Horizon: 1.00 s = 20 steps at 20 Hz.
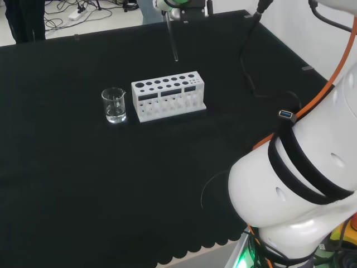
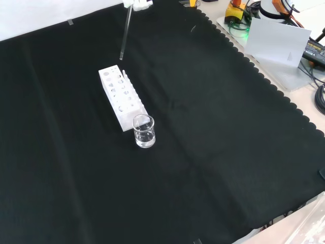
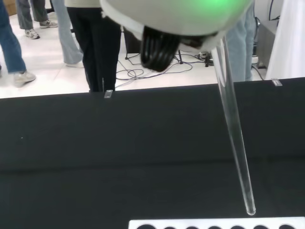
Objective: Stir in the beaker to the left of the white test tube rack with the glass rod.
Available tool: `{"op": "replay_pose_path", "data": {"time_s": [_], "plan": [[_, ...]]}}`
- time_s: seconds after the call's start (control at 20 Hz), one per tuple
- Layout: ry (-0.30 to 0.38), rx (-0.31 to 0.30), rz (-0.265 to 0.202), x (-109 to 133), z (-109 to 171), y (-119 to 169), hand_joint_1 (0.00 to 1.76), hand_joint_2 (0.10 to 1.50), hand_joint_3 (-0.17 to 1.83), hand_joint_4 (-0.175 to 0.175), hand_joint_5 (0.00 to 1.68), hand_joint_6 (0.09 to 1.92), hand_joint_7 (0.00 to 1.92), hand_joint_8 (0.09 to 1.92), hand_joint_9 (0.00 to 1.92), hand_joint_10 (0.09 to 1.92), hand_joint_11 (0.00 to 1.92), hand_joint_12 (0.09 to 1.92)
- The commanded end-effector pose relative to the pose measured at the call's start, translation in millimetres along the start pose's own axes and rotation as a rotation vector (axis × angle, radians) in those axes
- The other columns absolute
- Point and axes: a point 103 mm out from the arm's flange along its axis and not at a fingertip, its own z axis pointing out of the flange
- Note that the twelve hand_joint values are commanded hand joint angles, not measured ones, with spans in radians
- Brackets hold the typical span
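The cloth (image 1: 83, 195) on the bench is plain black with a scalloped edge. The rack (image 1: 168, 96) is white, its top dotted with dark round holes. The beaker (image 1: 114, 105) is clear glass, and so is the rod (image 2: 125, 34). The hand (image 3: 181, 14) is white with a green glow and a black ribbed part.

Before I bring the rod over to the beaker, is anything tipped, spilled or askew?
Nothing stands out. The beaker stands upright beside the white rack, with no spill visible on the cloth. The glass rod hangs above the rack, clear of it.
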Motion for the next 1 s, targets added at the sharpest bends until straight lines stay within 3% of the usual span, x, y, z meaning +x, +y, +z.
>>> {"op": "replay_pose_path", "data": {"time_s": [0.05, 0.4, 1.0], "plan": [[0.002, 0.008, -0.013, 6, 0, -8, 1.33, 0.56, 0.87, -0.175, 1.27, 0.55, 1.28, 1.01, 1.64, 0.73, 1.66, 0.59], [0.039, 0.015, -0.021, 8, -4, -6, 1.33, 0.56, 0.87, -0.175, 1.27, 0.54, 1.28, 1.01, 1.64, 0.72, 1.66, 0.60], [0.076, 0.031, -0.144, 49, -6, -11, 1.33, 0.55, 0.87, -0.175, 1.27, 0.53, 1.29, 1.00, 1.64, 0.72, 1.66, 0.60]]}}
